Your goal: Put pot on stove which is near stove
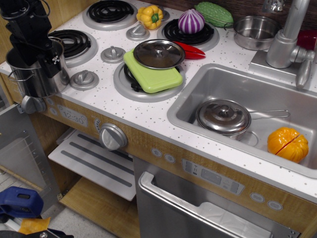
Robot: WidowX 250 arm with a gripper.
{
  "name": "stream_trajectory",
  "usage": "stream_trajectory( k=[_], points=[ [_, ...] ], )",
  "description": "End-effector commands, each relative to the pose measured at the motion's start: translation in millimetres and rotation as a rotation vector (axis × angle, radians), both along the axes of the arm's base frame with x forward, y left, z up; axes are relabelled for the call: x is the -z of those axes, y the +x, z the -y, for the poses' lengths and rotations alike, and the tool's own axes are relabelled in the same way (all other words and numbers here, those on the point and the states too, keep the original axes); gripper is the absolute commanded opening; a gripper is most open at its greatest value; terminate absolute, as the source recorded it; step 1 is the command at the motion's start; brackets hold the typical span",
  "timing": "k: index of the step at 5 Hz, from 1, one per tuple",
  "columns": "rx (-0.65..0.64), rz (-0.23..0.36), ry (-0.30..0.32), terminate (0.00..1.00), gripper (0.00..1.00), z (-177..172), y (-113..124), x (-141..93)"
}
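Observation:
The tall shiny steel pot (pixel 29 79) stands at the front left corner of the white speckled stove (pixel 106 87), next to the near left coil burner (pixel 74 42). My black gripper (pixel 49 57) comes down from above into the pot's mouth and hides most of the opening. One finger (pixel 54 59) lies against the pot's right rim. The other finger is hidden, but the jaws are open, not closed on the rim.
A green board (pixel 156 77) with a steel lid (pixel 158 53) covers the near right burner. A yellow pepper (pixel 150 16), purple onion (pixel 190 21), green gourd (pixel 214 13) and small pan (pixel 255 32) sit behind. The sink (pixel 193 87) holds a lidded saucepan (pixel 224 117).

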State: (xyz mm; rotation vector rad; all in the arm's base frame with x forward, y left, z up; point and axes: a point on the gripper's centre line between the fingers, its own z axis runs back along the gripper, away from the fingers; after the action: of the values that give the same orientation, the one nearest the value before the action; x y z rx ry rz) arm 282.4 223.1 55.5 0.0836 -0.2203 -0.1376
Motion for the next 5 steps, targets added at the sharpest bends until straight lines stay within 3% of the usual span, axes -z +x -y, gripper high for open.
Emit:
stream_trajectory(
  k=[1, 3, 4, 5],
  points=[
    [-0.013, 0.046, 0.030, 0.00, 1.00, -7.8, -1.9, -5.8],
    [-0.025, 0.071, 0.044, 0.00, 1.00, -7.9, -3.4, 1.4],
    [-0.041, 0.089, 0.052, 0.00, 0.00, -8.3, -7.5, 8.1],
    [-0.044, 0.098, 0.040, 0.00, 0.00, -9.3, -8.2, 10.3]
  ],
)
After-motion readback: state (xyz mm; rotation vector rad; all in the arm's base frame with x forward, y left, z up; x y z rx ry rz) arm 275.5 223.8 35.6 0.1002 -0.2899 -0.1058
